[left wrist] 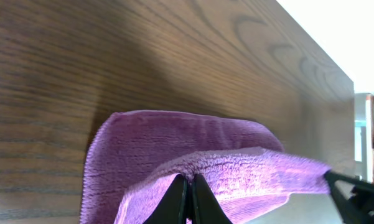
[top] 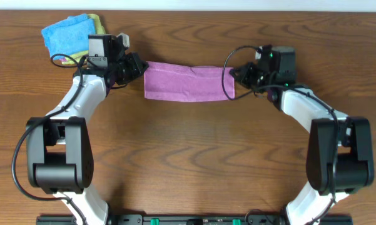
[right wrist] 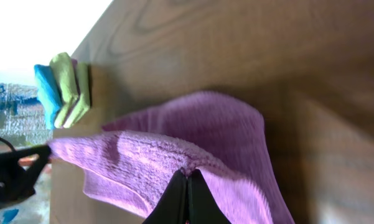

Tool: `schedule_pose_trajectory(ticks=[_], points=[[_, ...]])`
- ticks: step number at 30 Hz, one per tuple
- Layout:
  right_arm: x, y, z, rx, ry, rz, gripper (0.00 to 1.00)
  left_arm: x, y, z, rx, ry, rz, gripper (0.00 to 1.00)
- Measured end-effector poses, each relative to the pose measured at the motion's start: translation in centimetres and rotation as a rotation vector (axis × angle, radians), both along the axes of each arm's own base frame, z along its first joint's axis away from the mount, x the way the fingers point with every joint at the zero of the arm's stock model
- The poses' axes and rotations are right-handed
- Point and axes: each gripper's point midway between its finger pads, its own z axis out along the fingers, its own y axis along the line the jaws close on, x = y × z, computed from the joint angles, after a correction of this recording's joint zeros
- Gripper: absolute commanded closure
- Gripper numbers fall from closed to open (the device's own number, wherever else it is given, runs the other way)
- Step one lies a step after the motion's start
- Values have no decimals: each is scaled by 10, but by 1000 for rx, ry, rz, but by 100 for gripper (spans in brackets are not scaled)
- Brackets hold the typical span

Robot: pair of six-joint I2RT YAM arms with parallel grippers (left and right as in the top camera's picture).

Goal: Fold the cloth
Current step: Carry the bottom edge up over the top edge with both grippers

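A purple cloth (top: pixel 188 82) is stretched in a band between my two grippers at the far middle of the wooden table. My left gripper (top: pixel 137 67) is shut on the cloth's left end. My right gripper (top: pixel 233 75) is shut on its right end. In the left wrist view the closed fingers (left wrist: pixel 190 180) pinch a raised edge of the cloth (left wrist: pixel 174 140), and the rest lies on the table. In the right wrist view the closed fingers (right wrist: pixel 187 177) pinch the cloth (right wrist: pixel 205 130) in the same way, its upper layer lifted.
A stack of folded cloths, blue (top: pixel 67 34) on top with yellow-green under it, lies at the far left corner of the table; it also shows in the right wrist view (right wrist: pixel 62 87). The table's far edge runs well behind the cloth.
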Motion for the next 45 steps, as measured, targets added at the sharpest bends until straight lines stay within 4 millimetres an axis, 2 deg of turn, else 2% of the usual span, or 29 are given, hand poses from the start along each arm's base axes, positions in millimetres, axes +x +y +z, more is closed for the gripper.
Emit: schedule_pose_trajectory(ticks=[6, 9, 12, 17, 22, 27, 33, 40, 45], points=[[29, 3, 12, 7, -47, 3, 99, 9, 3, -20, 20, 17, 16, 94], [40, 4, 12, 7, -56, 3, 98, 27, 3, -25, 22, 12, 18, 94], [48, 4, 16, 8, -72, 2, 98, 47, 3, -21, 29, -11, 18, 94], [62, 5, 26, 8, -105, -1, 98, 63, 5, -2, 58, -44, 2, 94], [52, 4, 7, -1, -22, 2, 98, 46, 4, -15, 94, 42, -30, 94], [34, 3, -12, -21, 83, 17, 98, 26, -6, -27, 114, 119, -73, 94], [31, 8, -10, 1, 83, 44, 99, 6, -18, -36, 126, 198, -113, 94], [25, 16, -3, 64, 89, 100, 98, -16, -16, -43, 143, 292, -126, 94], [15, 8, -3, 120, 144, 114, 99, -33, -8, -32, 195, 322, -140, 94]])
